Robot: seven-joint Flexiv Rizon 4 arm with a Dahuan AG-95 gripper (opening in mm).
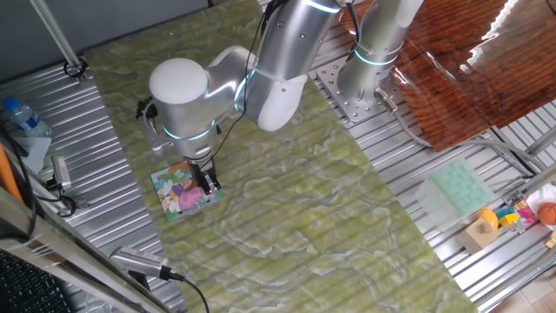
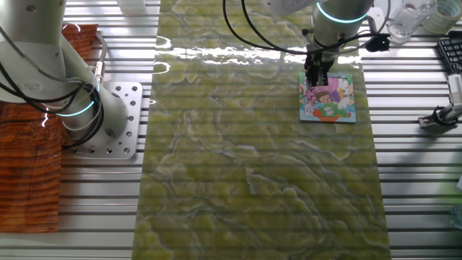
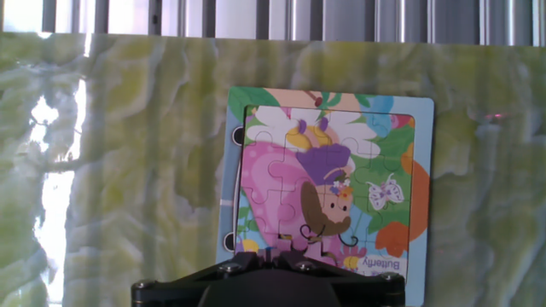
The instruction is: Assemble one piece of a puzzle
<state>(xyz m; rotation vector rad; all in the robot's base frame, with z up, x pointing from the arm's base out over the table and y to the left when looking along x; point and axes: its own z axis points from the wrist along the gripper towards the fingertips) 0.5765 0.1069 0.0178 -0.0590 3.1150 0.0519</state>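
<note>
The gripper (image 1: pixel 208 181) stands on the puzzle (image 1: pixel 178 196) near a table (image 1: pixel 347 226) edge; its grip cannot be told.

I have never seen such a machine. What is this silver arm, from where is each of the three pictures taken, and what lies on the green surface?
The silver machine is a robot arm bolted beside a table covered with a green marbled mat. Two pictures come from fixed cameras looking down from opposite sides. The third comes from a camera on the arm's hand, looking along the fingers, so its dark body fills the bottom edge.

On the mat lies one small square puzzle with a cartoon picture. The gripper, the arm's two-finger hand, stands right over the puzzle's edge. Whether it is holding a puzzle piece cannot be seen: the fingertips are hidden. Other small items sit on the metal frame around the mat.
</note>
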